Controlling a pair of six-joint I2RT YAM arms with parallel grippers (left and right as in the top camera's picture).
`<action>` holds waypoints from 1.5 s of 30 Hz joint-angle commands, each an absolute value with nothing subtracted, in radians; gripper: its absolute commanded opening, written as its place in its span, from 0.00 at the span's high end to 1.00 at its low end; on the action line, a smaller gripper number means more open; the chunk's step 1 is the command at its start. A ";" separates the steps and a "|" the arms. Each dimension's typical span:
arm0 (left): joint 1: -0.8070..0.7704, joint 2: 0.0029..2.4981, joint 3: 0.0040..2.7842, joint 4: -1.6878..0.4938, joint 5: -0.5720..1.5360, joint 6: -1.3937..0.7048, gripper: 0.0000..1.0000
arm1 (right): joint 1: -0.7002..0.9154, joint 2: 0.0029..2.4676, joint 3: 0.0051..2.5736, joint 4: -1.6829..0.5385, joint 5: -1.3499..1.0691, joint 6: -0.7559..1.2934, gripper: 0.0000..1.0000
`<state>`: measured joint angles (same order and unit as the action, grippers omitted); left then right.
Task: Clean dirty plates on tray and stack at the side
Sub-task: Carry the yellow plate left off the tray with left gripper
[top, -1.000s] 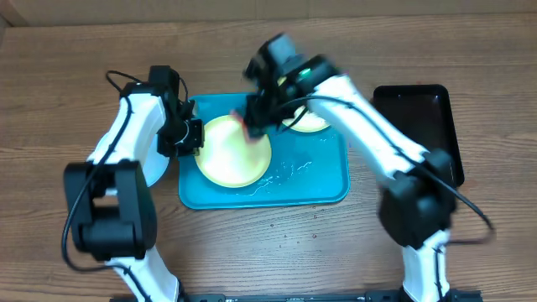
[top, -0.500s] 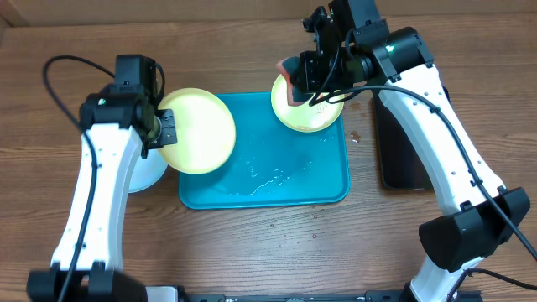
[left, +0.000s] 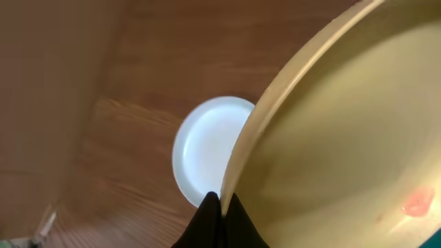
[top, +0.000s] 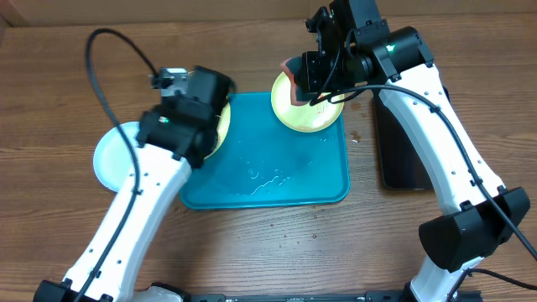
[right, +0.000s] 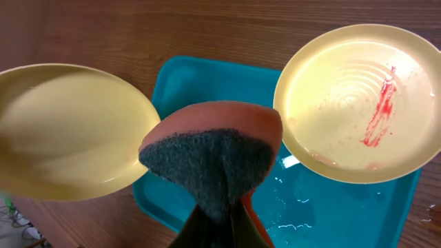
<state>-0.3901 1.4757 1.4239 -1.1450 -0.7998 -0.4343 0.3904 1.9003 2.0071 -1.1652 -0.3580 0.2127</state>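
The left gripper (left: 219, 205) is clamping narrowly on the rim of the held plate (left: 344, 131), 1 of the 2 lime-rimmed plates, with its dark fingers (left: 207, 224) pinching the edge from both sides. The held plate is hanging tilted in the air over the left rim of the turquoise tray (top: 331, 180), and a small red-orange smear (left: 416, 202) is showing on its whitish face. The pale blue-white plate (top: 113, 155) is lying flat on the wooden worktop (top: 277, 243) to the left of the tray; in the left wrist view it is showing below the held plate's rim. The right gripper (right: 215, 231) is gripping an orange sponge (right: 210, 148), whose dark scouring face is pointing toward the wrist camera, and it is hovering above the tray's far edge. The second lime-rimmed plate (right: 358, 103) is lying face up at the tray's far right corner, with its edge reaching past the tray rim, and a red streak (right: 379, 110) is running across its ridged centre. Water droplets (top: 273, 174) are lying on the bare tray floor. A black tray (top: 398, 164) is sitting on the worktop just right of the turquoise tray, partly hidden under the right arm.
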 commanded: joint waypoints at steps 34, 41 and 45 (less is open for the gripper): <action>-0.569 1.472 1.427 -1.131 -1.418 -0.554 0.96 | 0.389 1.898 2.012 -1.170 -0.348 0.208 0.96; -0.585 1.472 1.427 -1.095 -1.406 -0.554 0.96 | 0.389 1.898 2.012 -1.170 -0.348 0.208 0.96; -0.575 1.472 1.427 -1.102 -1.240 -0.554 0.96 | 0.389 1.898 2.012 -1.171 -0.347 0.207 0.96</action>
